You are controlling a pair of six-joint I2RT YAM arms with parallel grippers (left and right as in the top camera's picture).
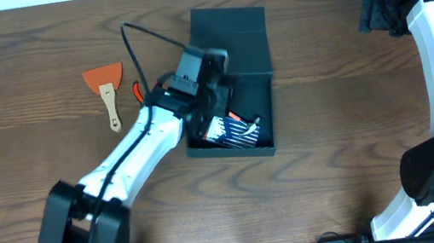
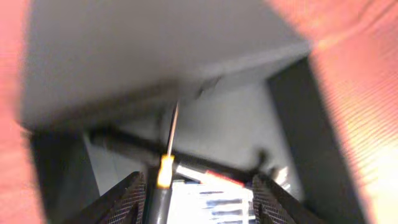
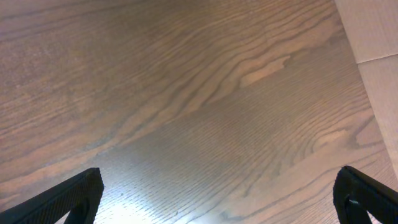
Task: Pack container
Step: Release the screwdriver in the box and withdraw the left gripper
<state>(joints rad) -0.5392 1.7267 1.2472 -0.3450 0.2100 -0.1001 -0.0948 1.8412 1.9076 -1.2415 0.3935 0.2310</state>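
Observation:
The dark teal container [image 1: 257, 90] stands open at the table's middle, its flap lid [image 1: 228, 25] folded back to the far side. My left gripper [image 1: 216, 104] is above it. In the left wrist view the left gripper [image 2: 198, 182] is part open above the container [image 2: 298, 124], above a white striped package [image 2: 211, 202]. A screwdriver [image 2: 165, 169] with a yellow-and-grey handle lies next to the left finger, not pinched. A black tool with a red mark [image 2: 211, 175] lies across the box floor. My right gripper [image 3: 217, 193] is wide open over bare wood, far right at the back [image 1: 375, 13].
An orange scraper with a wooden handle [image 1: 106, 88] lies on the table left of the container. A small red item [image 1: 136, 90] shows beside my left arm, mostly hidden. A pale panel [image 3: 373, 37] borders the table in the right wrist view.

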